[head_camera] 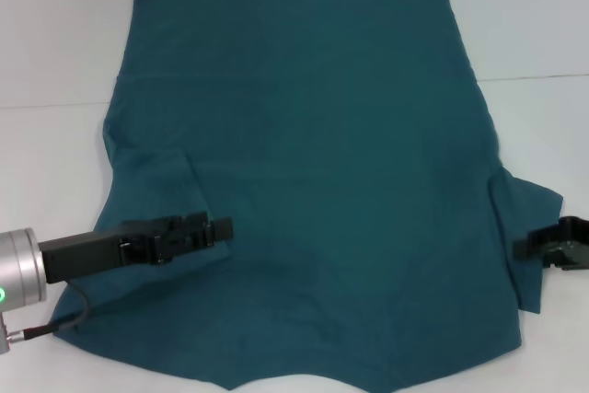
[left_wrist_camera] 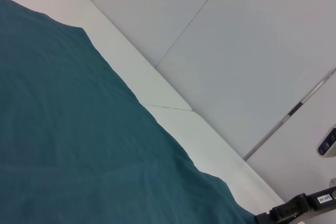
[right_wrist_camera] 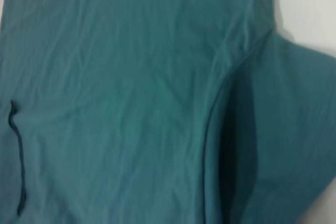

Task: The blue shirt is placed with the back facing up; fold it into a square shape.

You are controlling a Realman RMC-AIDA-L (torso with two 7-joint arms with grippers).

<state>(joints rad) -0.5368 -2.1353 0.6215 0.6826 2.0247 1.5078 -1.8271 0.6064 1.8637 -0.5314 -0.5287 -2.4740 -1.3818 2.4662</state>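
Observation:
The blue shirt point(head_camera: 322, 135) lies spread flat on the white table point(head_camera: 55, 62), plain side up, with its hem far from me and its neckline at the near edge. Its left sleeve point(head_camera: 152, 190) lies folded inward onto the body. My left gripper point(head_camera: 224, 227) reaches in from the left, raised over the cloth just beside that folded sleeve. My right gripper point(head_camera: 525, 248) sits at the right edge, next to the right sleeve point(head_camera: 529, 200), which sticks outward. The right wrist view shows the shirt point(right_wrist_camera: 115, 77) and its sleeve point(right_wrist_camera: 283, 129) with the shoulder seam. The left wrist view shows the shirt point(left_wrist_camera: 63, 129).
Bare white table point(left_wrist_camera: 173, 129) surrounds the shirt on the left, right and far sides. A wall with panel seams stands beyond the table's far edge. The right gripper point(left_wrist_camera: 286, 211) shows far off in the left wrist view.

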